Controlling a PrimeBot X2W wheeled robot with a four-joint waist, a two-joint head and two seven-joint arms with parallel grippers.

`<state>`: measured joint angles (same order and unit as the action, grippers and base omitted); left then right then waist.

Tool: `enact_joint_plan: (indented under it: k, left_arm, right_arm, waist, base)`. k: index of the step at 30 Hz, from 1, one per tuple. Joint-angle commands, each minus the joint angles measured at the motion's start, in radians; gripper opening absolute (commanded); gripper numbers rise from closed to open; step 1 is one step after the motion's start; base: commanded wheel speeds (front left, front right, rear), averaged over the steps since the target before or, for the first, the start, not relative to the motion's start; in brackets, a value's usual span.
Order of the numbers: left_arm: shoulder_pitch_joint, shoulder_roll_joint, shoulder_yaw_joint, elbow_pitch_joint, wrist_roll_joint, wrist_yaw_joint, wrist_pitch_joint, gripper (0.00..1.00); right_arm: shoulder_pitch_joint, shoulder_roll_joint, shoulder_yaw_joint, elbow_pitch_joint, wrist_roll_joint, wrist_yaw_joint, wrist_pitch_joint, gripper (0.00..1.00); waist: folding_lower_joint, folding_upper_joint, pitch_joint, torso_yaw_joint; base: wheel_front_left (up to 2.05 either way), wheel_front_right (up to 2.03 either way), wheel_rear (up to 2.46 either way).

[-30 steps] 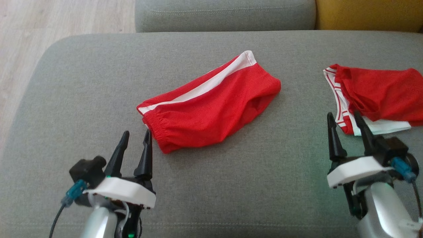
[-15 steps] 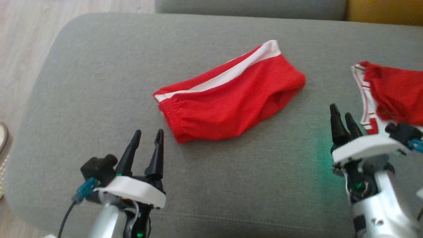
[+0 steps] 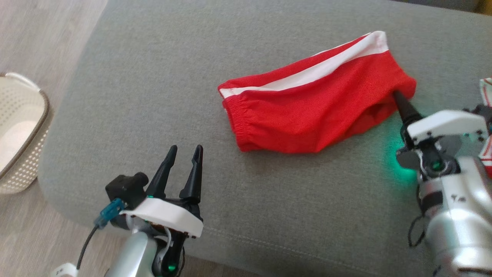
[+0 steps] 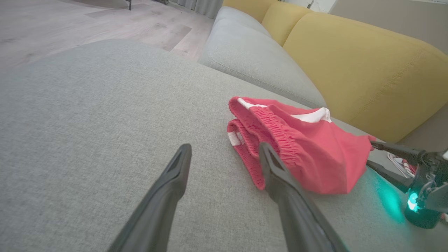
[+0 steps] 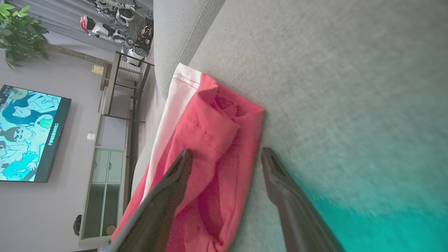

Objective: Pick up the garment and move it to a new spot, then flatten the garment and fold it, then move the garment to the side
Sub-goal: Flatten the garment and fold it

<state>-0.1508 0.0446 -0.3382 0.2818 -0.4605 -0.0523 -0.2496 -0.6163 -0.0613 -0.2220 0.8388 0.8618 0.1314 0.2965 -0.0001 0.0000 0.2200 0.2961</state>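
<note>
— Grey woven upholstery comes first: what is it?
— A broad seat cushion (image 3: 146,77) with rounded corners, coarse weave, above a pale wood-plank floor (image 3: 38,30). Mustard-yellow back cushions (image 4: 350,63) rise beyond it.
— Where are the red shorts (image 3: 307,111)?
— Crumpled on that cushion, right of its middle: soft knit, gathered elastic waistband, one white side stripe.
— And smaller things?
— A cream perforated basket (image 3: 27,161) stands on the floor at the left. The right gripper (image 5: 227,152) is spread wide at the shorts' hem end, one finger over red cloth, one over grey. The left gripper (image 3: 186,148) hovers near the waistband, also spread wide, holding nothing.
</note>
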Motion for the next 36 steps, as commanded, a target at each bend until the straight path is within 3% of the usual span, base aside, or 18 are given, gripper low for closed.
enact_joint_plan:
  k: [1, 8, 15, 16, 17, 18, 26, 36]
  left_arm:
    - [-0.043, 0.006, 0.024, -0.027, -0.005, 0.002, -0.012, 1.0]
    - [-0.052, 0.006, 0.01, -0.032, -0.016, 0.004, -0.012, 1.0]
    - [-0.062, 0.006, 0.006, -0.033, -0.019, 0.005, -0.012, 1.0]
    - [-0.063, 0.006, 0.005, -0.033, -0.019, 0.005, -0.012, 1.0]
    - [-0.064, 0.006, 0.004, -0.032, -0.02, 0.005, -0.012, 1.0]
    - [-0.065, 0.006, 0.003, -0.032, -0.021, 0.005, -0.012, 1.0]
    - [-0.065, 0.006, 0.011, -0.026, -0.018, 0.008, -0.012, 1.0]
    - [-0.056, 0.006, 0.03, -0.028, -0.001, 0.006, -0.012, 1.0]
  right_arm:
    - [-0.068, 0.011, 0.007, 0.038, -0.023, -0.001, 0.009, 1.0]
    - [-0.182, 0.009, -0.032, 0.221, -0.12, -0.001, 0.007, 1.0]
    - [-0.247, 0.01, -0.033, 0.309, -0.166, -0.001, -0.008, 1.0]
    - [-0.255, 0.01, -0.032, 0.318, -0.17, -0.001, -0.011, 0.56]
    - [-0.261, 0.01, -0.029, 0.324, -0.172, -0.001, -0.015, 0.05]
    - [-0.267, 0.01, -0.024, 0.324, -0.175, -0.001, -0.023, 0.0]
    - [-0.228, 0.011, 0.078, 0.233, -0.128, -0.001, -0.131, 0.0]
    - [-0.084, 0.011, 0.192, 0.096, -0.014, -0.001, -0.308, 0.0]
  waist:
    - [0.0001, 0.0, 0.02, 0.023]
    - [0.0001, 0.0, 0.033, 0.04]
    - [0.0001, 0.0, 0.041, 0.043]
    - [0.0001, 0.0, 0.042, 0.043]
    - [0.0001, 0.0, 0.042, 0.043]
    - [0.0001, 0.0, 0.043, 0.042]
    - [0.0001, 0.0, 0.023, 0.017]
    - [0.0001, 0.0, -0.031, -0.077]
  base:
    - [0.0, 0.0, 0.0]
    - [0.0, 0.0, 0.0]
    - [0.0, 0.0, 0.0]
    - [0.0, 0.0, 0.0]
    - [0.0, 0.0, 0.0]
    - [0.0, 0.0, 0.0]
    - [0.0, 0.0, 0.0]
    - [0.0, 0.0, 0.0]
